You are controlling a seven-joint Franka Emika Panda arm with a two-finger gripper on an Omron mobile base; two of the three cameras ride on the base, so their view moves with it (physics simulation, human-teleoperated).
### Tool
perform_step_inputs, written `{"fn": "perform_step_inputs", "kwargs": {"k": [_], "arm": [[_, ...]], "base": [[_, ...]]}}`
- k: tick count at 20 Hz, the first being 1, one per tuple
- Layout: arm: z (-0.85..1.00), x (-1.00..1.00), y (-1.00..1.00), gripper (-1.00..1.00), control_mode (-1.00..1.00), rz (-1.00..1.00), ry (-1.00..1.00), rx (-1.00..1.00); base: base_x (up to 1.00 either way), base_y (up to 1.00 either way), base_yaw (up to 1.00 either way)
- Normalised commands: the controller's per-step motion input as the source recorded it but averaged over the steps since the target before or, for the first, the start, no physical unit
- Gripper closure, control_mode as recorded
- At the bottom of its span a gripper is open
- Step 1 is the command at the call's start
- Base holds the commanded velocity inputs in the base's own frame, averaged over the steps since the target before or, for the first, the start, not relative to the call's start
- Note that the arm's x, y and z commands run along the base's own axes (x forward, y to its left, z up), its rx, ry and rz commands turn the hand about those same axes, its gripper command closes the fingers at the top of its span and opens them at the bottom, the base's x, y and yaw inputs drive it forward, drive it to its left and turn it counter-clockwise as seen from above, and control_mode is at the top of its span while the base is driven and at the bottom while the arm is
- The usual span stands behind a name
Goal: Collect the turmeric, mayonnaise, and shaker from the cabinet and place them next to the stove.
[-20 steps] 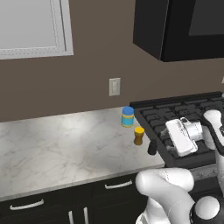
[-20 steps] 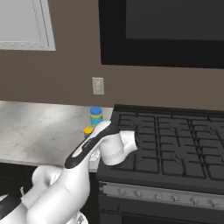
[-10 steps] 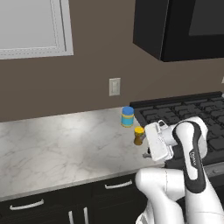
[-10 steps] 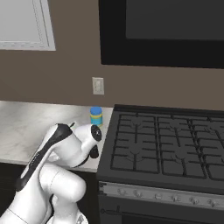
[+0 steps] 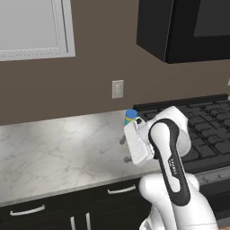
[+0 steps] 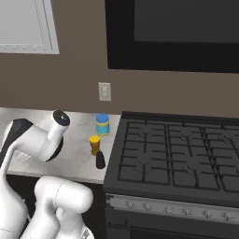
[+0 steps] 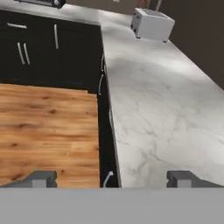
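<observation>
Three items stand on the marble counter just left of the stove (image 6: 177, 154): the blue-lidded mayonnaise (image 6: 102, 124) at the back, the small orange turmeric (image 6: 94, 144) in front of it, and the slim dark shaker (image 6: 100, 160) nearest the edge. In the left base view the mayonnaise lid (image 5: 130, 113) peeks above my white hand, which hides the other two. My gripper (image 5: 124, 150) points left over the counter, away from the stove (image 5: 202, 130). In the hand view the gripper (image 7: 112, 178) is open, nothing between its fingertips (image 7: 41, 178). Dark cabinets are in view under the counter.
The marble counter (image 5: 54, 143) stretches left under a white-framed window (image 5: 31, 27). A wall outlet (image 6: 104, 91) sits behind the jars. A black unit (image 6: 172, 35) hangs above the stove. A white toaster (image 7: 152, 24) stands far down the counter, past dark drawers and wood floor.
The arm has swung left from above the stove to above the counter, and the hand still faces left. The jars and shaker have stayed put.
</observation>
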Motion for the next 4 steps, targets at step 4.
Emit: {"fn": "perform_step_inputs", "kwargs": {"k": [4], "arm": [[0.35,-0.76,0.53,-1.0,-1.0,-0.06,-0.19,-0.11]], "base": [[0.0,0.0,0.0]]}}
